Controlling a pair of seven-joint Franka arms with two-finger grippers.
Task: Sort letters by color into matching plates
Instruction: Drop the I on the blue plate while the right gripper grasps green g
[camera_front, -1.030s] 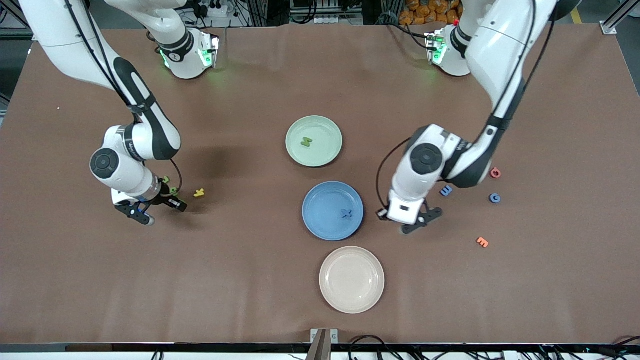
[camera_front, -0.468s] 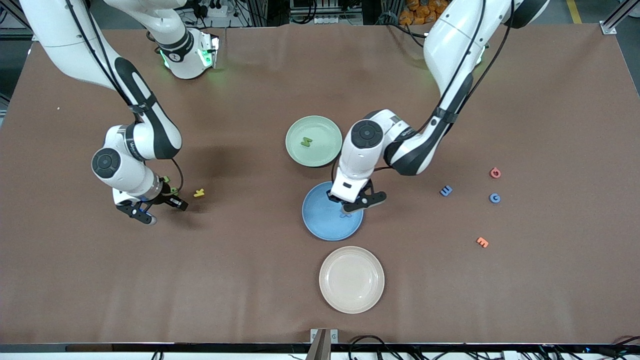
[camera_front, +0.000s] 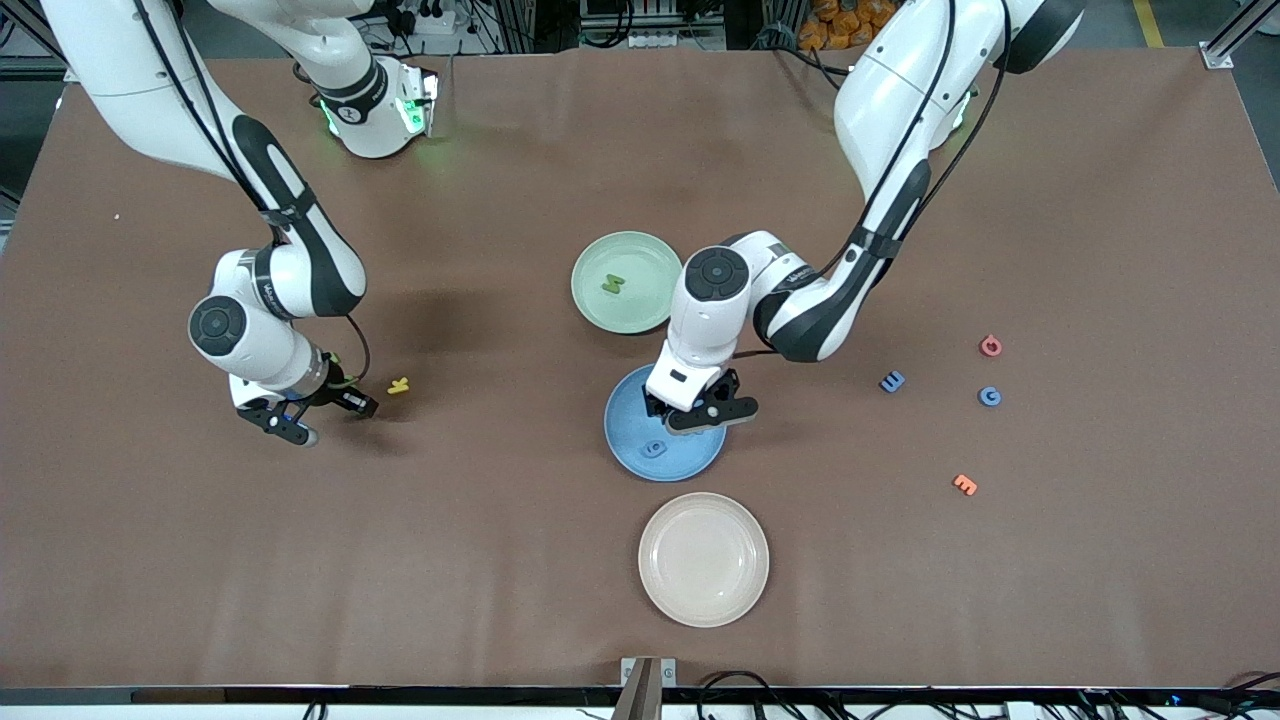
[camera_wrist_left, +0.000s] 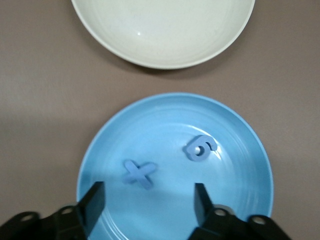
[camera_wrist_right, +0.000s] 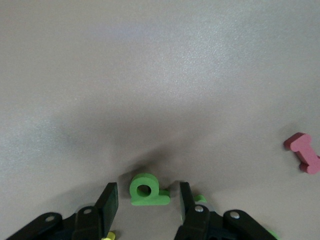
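The left claw (camera_front: 697, 412) swung in from the tabletop (camera_front: 900, 560) beside the blue plate (camera_front: 625, 455) to a position over that plate. A rounded blue letter (camera_wrist_left: 200, 148) now lies in the plate below the claw, near the blue X (camera_wrist_left: 138, 172): two blue letters delivered. The left claw is open wide and empty. The right claw (camera_wrist_right: 146, 202), open, straddles a green letter (camera_wrist_right: 147, 189) without contact.

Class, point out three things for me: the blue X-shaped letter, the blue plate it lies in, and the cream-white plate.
blue X letter (camera_wrist_left: 139, 173): left wrist view, where its strokes cross.
blue plate (camera_wrist_left: 240, 195): left wrist view, bare inner wall.
cream-white plate (camera_front: 703, 560): front view, bare middle.
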